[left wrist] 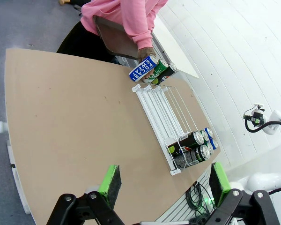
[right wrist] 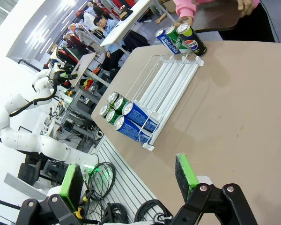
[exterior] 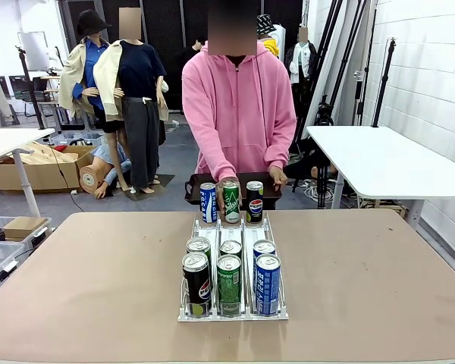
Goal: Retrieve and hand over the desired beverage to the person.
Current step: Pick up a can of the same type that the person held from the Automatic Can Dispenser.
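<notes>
A white wire rack (exterior: 233,227) lies on the brown table (exterior: 91,280). Six cans stand at its near end, with a black Pepsi (exterior: 196,283), a green can (exterior: 229,283) and a blue can (exterior: 267,283) in front. At the far end stand a blue Pocari Sweat can (exterior: 207,202), a green can (exterior: 231,202) and a Pepsi can (exterior: 255,201). The person (exterior: 239,106) in pink has one hand (exterior: 229,186) on that far green can and holds a dark tray (exterior: 192,189). My left gripper (left wrist: 165,180) and right gripper (right wrist: 129,180) hang open and empty, high above the table's near edge.
A white table (exterior: 379,159) stands to the right behind the person. Cardboard boxes (exterior: 38,167) and plastic bins (exterior: 4,235) sit on the floor at the left. Bare tabletop lies on both sides of the rack (left wrist: 161,110). Cables (right wrist: 103,176) hang below the near edge.
</notes>
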### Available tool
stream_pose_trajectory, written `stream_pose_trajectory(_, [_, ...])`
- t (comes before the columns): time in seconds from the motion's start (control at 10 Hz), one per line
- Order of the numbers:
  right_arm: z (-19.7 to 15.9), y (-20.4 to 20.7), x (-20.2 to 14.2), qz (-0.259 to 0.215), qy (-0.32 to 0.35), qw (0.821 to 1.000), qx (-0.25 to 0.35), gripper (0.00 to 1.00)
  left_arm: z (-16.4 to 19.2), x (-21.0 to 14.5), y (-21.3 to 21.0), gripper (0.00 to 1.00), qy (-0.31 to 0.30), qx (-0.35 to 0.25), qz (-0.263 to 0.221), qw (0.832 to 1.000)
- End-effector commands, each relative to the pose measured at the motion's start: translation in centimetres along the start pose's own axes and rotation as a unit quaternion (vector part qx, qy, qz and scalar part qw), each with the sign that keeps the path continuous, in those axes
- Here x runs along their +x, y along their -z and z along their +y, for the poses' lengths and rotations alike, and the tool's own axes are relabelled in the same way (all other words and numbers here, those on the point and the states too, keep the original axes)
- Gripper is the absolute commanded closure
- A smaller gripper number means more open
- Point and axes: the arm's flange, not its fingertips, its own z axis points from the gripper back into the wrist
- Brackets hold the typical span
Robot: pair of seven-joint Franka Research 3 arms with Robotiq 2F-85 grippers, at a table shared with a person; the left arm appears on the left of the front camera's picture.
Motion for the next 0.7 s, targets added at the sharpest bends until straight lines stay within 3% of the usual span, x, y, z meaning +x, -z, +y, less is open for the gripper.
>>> stream_pose_trajectory(0.0, [0.00, -0.02, -0.07, -0.002, -0.002, 1.000, 0.008, 0.00, -0.23, -0.06, -0.24, 0.00, 0.000, 0.008, 0.003, 1.000])
stream_pose_trajectory(0.6, [0.00, -0.02, -0.07, -0.002, -0.002, 1.000, 0.008, 0.00, -0.23, -0.06, -0.24, 0.00, 0.000, 0.008, 0.003, 1.000])
